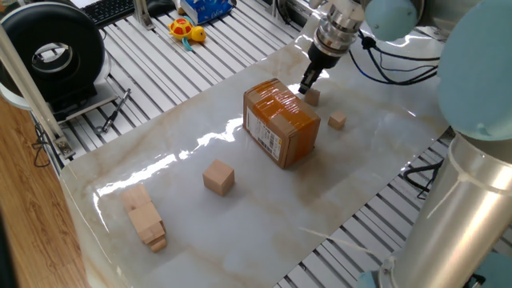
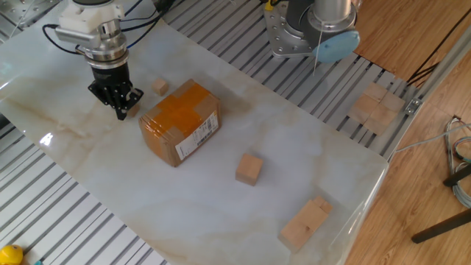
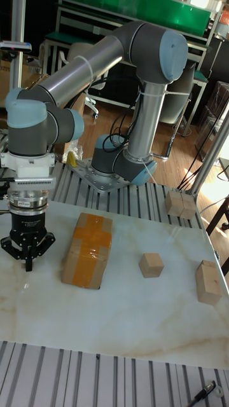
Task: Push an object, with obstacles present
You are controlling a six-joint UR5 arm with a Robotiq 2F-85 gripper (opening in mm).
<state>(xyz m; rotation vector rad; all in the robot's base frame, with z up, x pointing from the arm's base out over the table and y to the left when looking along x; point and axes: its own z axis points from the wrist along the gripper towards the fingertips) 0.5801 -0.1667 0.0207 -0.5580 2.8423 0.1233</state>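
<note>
The object, a tiny tan wooden cube (image 1: 312, 97) (image 2: 133, 109), lies close beside the far side of the brown taped cardboard box (image 1: 280, 122) (image 2: 180, 121) (image 3: 87, 250). My gripper (image 1: 306, 86) (image 2: 120, 111) (image 3: 28, 263) points down with its fingers shut and empty, tip against the cube's side. Another tiny cube (image 1: 338, 121) (image 2: 160, 87) sits a little beyond it. A larger tan cube (image 1: 218, 177) (image 2: 249, 168) (image 3: 151, 264) rests on the box's other side. In the tall fixed view both tiny cubes are hidden.
Elongated pale wooden blocks (image 1: 144, 218) (image 2: 305, 222) (image 3: 208, 281) lie near one table corner. More wooden blocks (image 2: 375, 107) (image 3: 180, 204) sit on the slatted frame off the marble top (image 2: 243, 110). The arm's base (image 2: 313, 33) stands at the table's edge.
</note>
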